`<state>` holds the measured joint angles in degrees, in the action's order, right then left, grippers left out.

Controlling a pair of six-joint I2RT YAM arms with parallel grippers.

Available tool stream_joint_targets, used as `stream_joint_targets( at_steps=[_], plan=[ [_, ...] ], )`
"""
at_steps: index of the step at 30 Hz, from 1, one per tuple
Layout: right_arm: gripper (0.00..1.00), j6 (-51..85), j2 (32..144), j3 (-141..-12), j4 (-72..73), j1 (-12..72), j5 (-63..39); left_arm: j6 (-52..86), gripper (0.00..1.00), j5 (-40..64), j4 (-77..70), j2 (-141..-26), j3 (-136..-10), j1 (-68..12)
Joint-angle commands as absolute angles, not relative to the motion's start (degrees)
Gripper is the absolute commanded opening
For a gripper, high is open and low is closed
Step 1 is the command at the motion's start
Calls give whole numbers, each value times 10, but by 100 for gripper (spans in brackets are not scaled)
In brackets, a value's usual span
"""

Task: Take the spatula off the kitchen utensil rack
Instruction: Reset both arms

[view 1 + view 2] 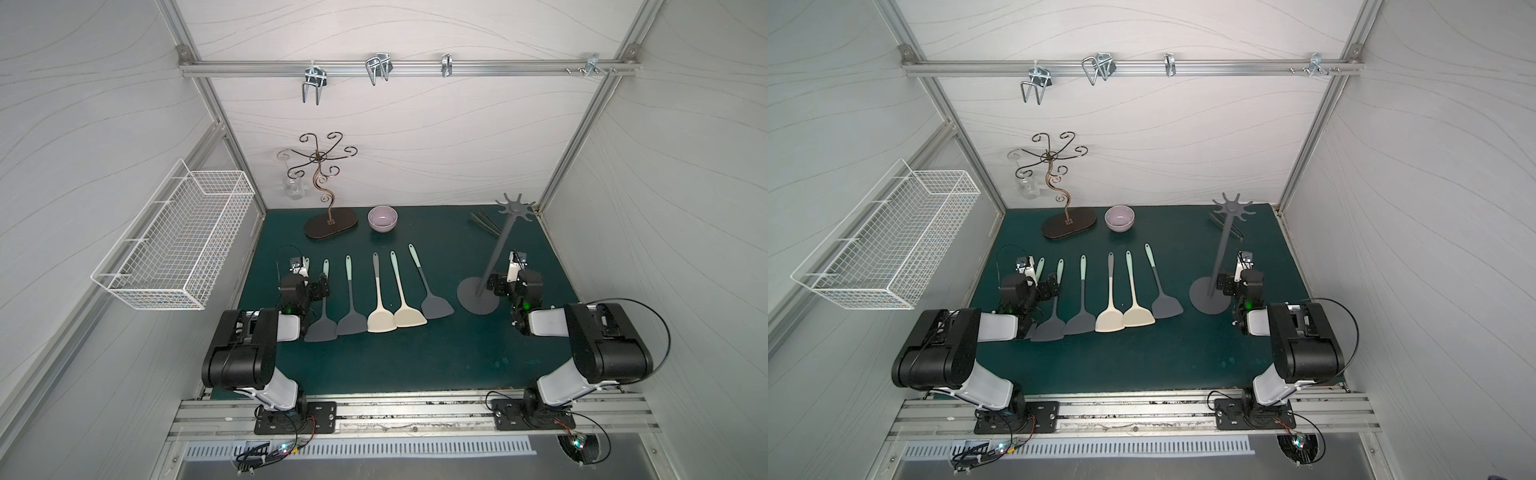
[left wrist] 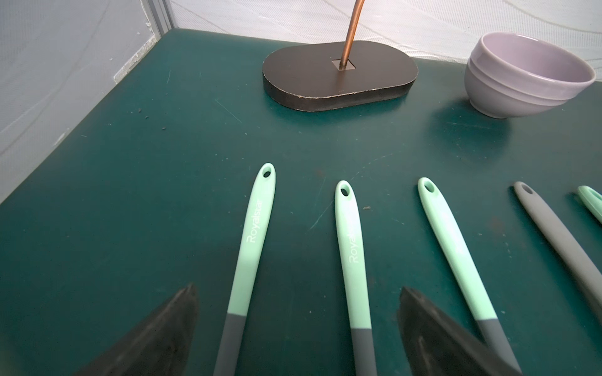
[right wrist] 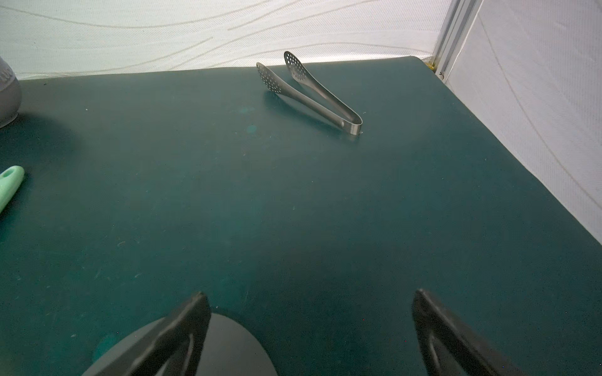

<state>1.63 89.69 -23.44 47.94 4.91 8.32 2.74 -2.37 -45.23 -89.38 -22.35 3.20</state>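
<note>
Dark green table (image 1: 415, 361), walled in white. The kitchen utensil rack (image 1: 471, 303) stands upright on the right side of the table, seen in both top views (image 1: 1204, 301): round flat base, thin pole, star crown of short hooks at the top. Every spatula I can make out lies flat on the table, well apart from the crown. They form a row of spatulas (image 1: 380, 320) to the left of the rack's base, heads toward the arms and handles pointing at the back wall. Four have grey heads and two have cream heads; most handles are mint. The spatula nearest the rack (image 1: 436, 307) lies just beside the base, not touching it. The left arm (image 1: 249, 345) reaches over the far left end of the row. The left jaws are spread wide and grip nothing; in the left wrist view two mint handles (image 2: 250, 234) run between the fingers (image 2: 182, 312). Whether a finger touches a handle, cannot tell. The right arm (image 1: 602, 349) sits low, close beside the rack's pole. The right jaws are also spread wide and empty; the right wrist view shows one finger (image 3: 182, 328) over the edge of the rack's base (image 3: 234, 348). Metal tongs (image 3: 312, 94) lie near the back right corner. At the back stand a brown scrolled-wire stand (image 1: 330, 226) and, just beside it, a lilac bowl (image 1: 382, 219). A white wire basket (image 1: 174, 245) hangs on the left wall.
</note>
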Motion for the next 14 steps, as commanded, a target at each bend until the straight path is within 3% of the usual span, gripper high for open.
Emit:
stream_joint_targets(
  at_steps=[1,14],
  plan=[
    [99,11,902,-245,475,55,82,26,99,-29,-478,-887,-239,29],
    [99,24,901,-233,497,44,69,26,99,-29,-477,-887,-239,29]
  ],
)
